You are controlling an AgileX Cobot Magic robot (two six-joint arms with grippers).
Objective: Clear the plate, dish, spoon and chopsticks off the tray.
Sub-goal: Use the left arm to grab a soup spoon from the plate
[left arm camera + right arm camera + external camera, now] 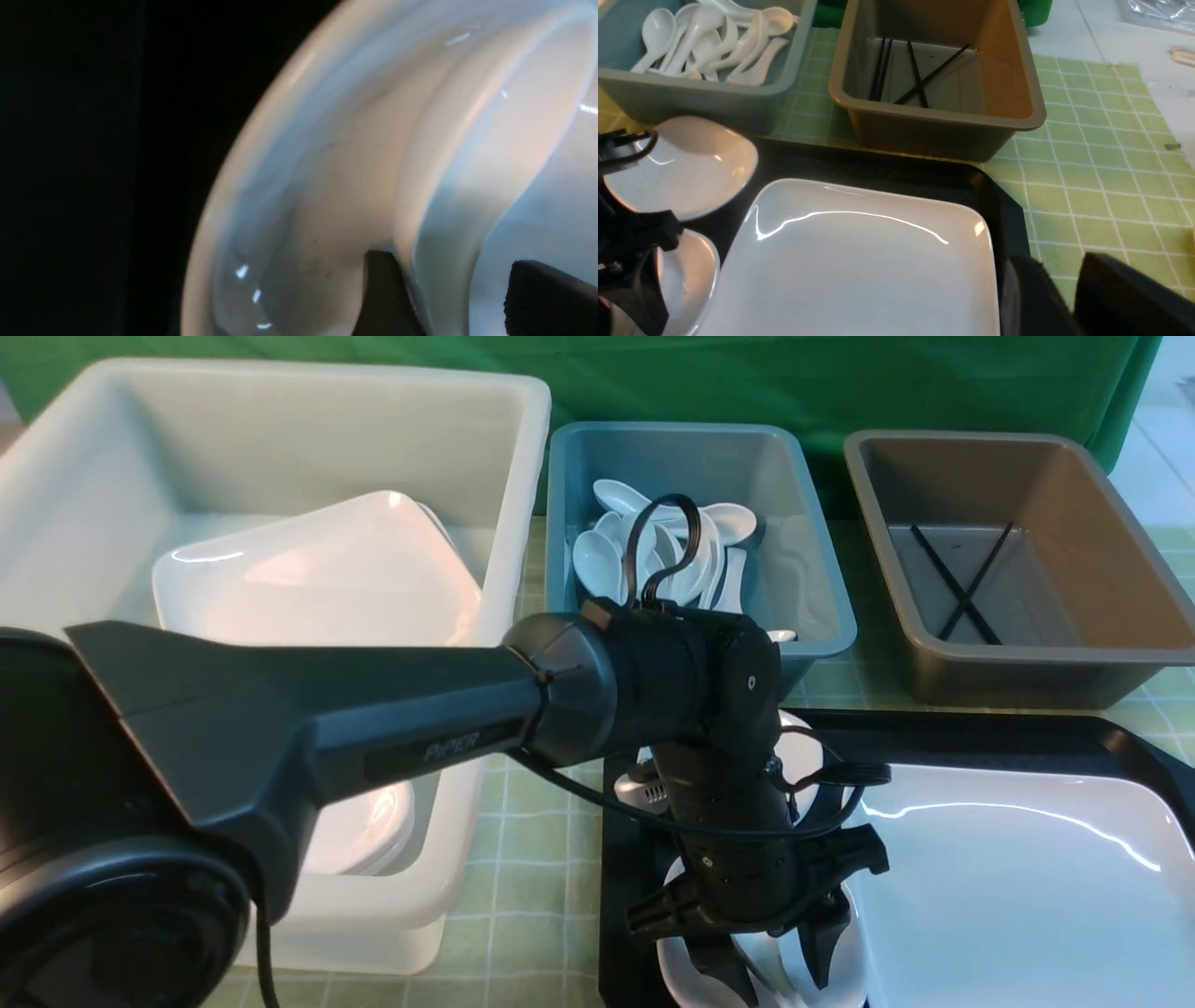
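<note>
**left claw astride the spoon, plate on the tray**

at far left, the white bin (280,448) holds other white dishware. on the left part of the tray (980,733), the left gripper (780,985) is down in a small dish (674,980). its fingers are spread either side of the spoon (444,186), not clamped. the plate (1018,887) fills the tray's right part. the chopsticks (962,583) lie crossed in the brown bin (1074,663). the right gripper (1057,268), slightly parted and empty, hangs by the tray's right edge.
</note>
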